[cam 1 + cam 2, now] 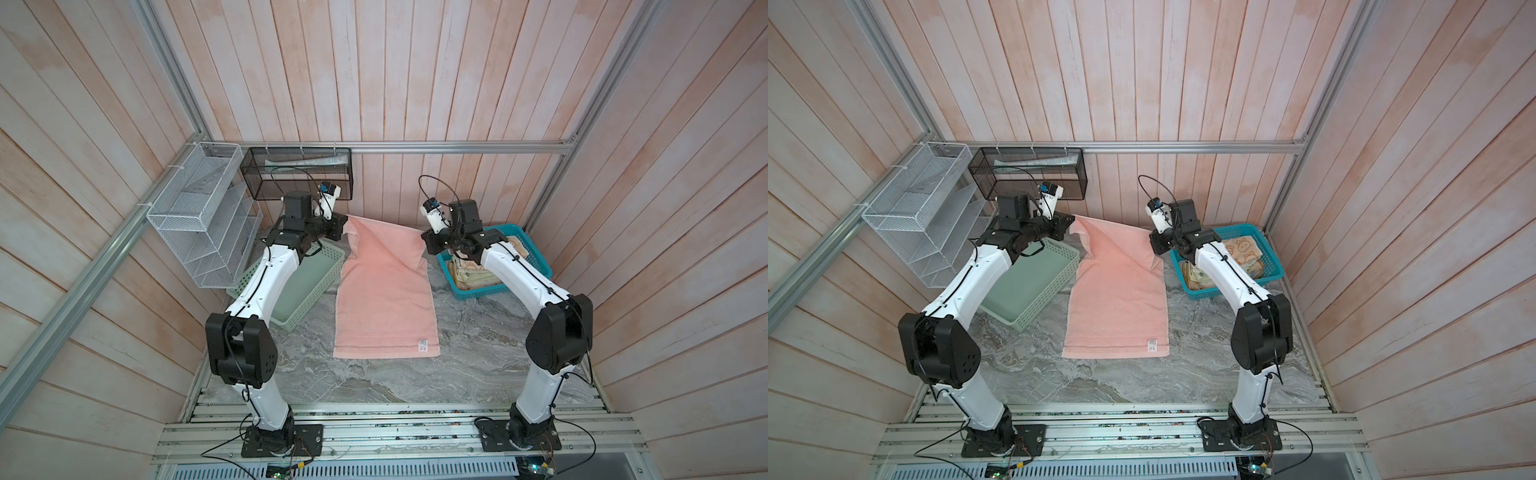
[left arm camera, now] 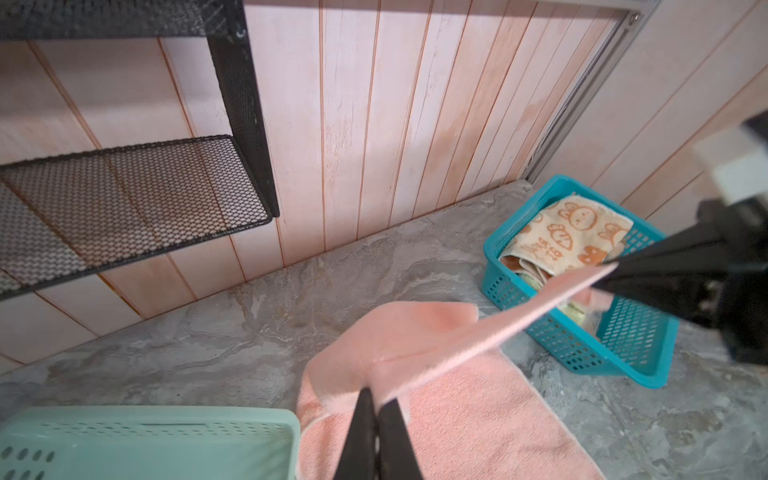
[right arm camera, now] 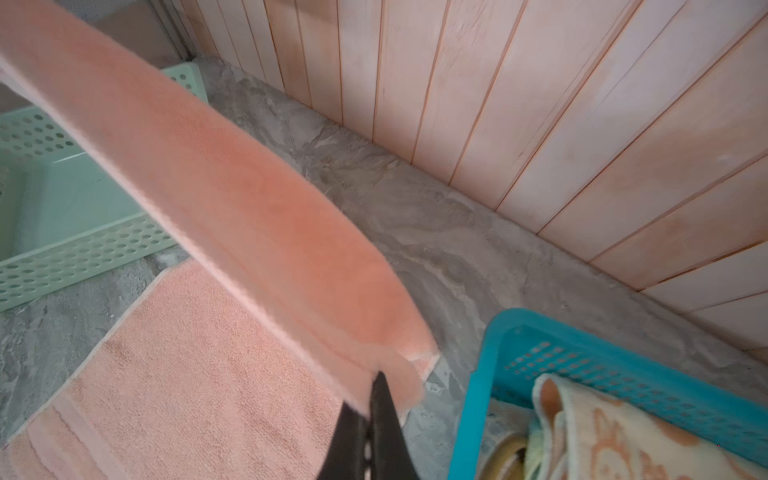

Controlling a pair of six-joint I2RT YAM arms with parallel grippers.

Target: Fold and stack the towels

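The left gripper (image 2: 377, 397) and right gripper (image 3: 368, 392) each pinch a far corner of the plain salmon pink terry towel (image 1: 384, 307), raising that edge, probably to fold it forward. Its near half lies flat on the grey marbled desk (image 1: 469, 357).

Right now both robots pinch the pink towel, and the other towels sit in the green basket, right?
Almost. The other towels sit in the teal basket, not the green basket, which is empty, as both top views show. The pink towel is indeed pinched.
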